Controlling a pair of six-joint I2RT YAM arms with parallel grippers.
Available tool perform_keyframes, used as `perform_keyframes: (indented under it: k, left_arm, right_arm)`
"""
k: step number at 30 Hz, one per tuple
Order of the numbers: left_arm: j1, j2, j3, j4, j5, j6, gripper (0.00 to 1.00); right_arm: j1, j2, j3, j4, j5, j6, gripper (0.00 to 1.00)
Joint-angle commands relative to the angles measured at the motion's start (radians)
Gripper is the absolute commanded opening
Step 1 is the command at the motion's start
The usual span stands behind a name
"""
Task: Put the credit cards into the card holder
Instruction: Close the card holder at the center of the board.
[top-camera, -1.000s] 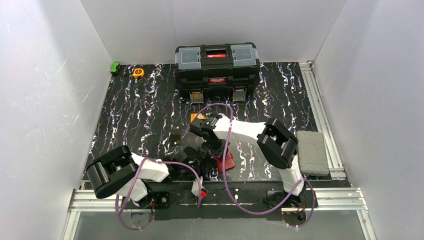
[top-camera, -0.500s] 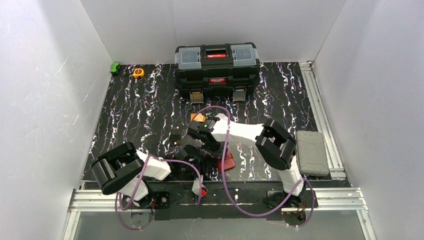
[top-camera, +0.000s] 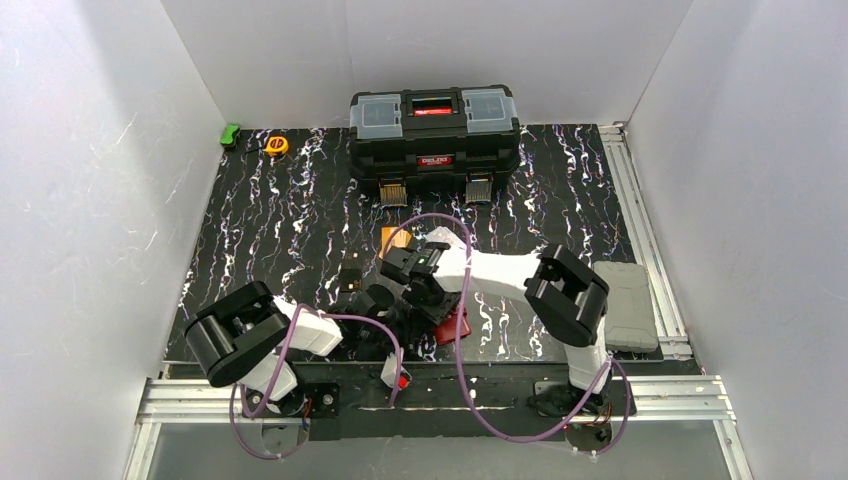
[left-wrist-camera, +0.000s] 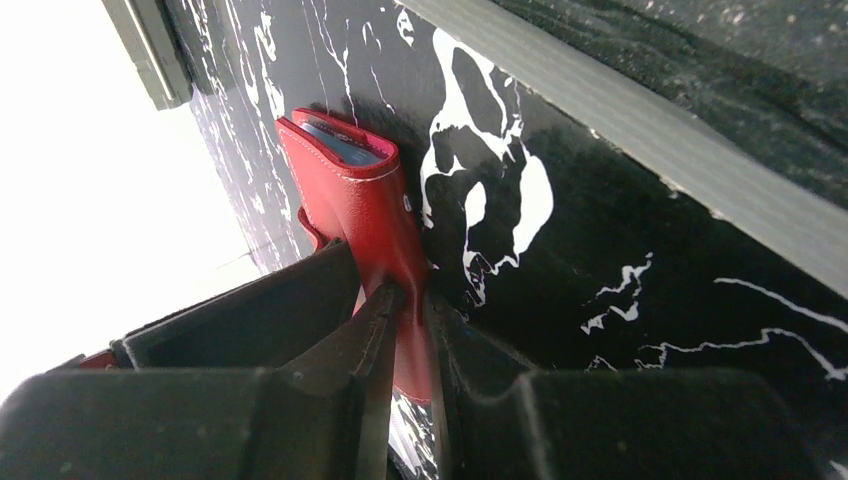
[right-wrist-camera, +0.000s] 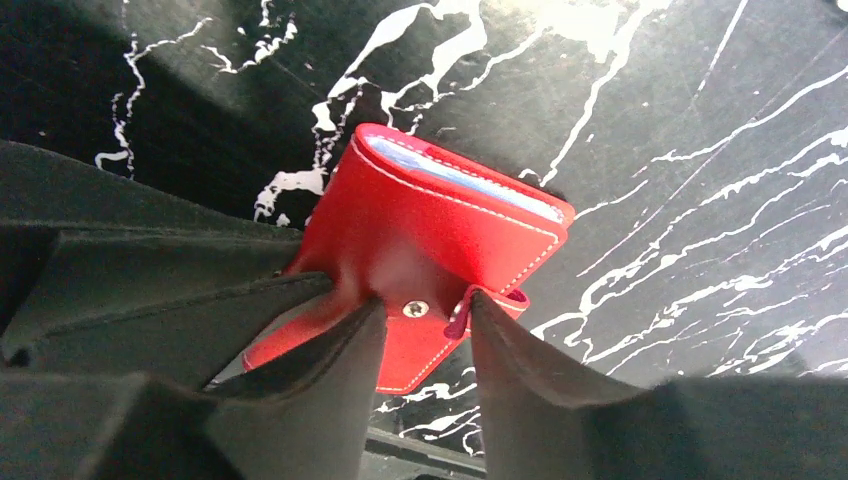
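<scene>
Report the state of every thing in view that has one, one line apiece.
card holder, folded over, snap tab undone, card edges showing inside.
left gripper, fingers shut on the card holder's red flap.
right gripper, fingers apart over the card holder.
orange credit card, loose on the table, not in the holder.
toolbox, lid down.

The left arm (top-camera: 310, 338) and the right arm (top-camera: 497, 266) are each wearing smooth white shells between bulky black joint housings, and are ending in black bases. A purple cable (top-camera: 433, 215) is looping along each arm. The left gripper (left-wrist-camera: 410, 300) and the right gripper (right-wrist-camera: 420, 312) are showing matte black, wedge-shaped fingers, lightly speckled with dust.
</scene>
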Motion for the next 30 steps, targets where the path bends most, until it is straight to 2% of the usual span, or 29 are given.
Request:
perform_keyframes:
  k: [1,6,12,18,24,30]
  left_arm:
    - [0.003,0.084,0.029,-0.198,-0.081,-0.017,0.16]
    - [0.005,0.077,0.024,-0.210,-0.089,-0.002,0.16]
    - [0.007,0.071,0.004,-0.207,-0.101,-0.002,0.14]
    - [0.007,0.063,-0.007,-0.207,-0.099,-0.002,0.14]
    - [0.007,0.058,-0.011,-0.206,-0.099,-0.002,0.14]
    - [0.007,0.054,-0.013,-0.208,-0.100,0.003,0.14]
  right_arm:
    - [0.050,0.161,-0.209,0.528,-0.380,0.158,0.55]
    - [0.027,0.095,-0.245,0.532,-0.367,0.154,0.59]
    - [-0.039,-0.046,-0.270,0.496,-0.333,0.142,0.57]
    - [-0.101,-0.168,-0.276,0.426,-0.283,0.161,0.43]
    - [-0.110,-0.231,-0.261,0.377,-0.226,0.177,0.40]
    - [-0.114,-0.265,-0.248,0.349,-0.187,0.183,0.25]
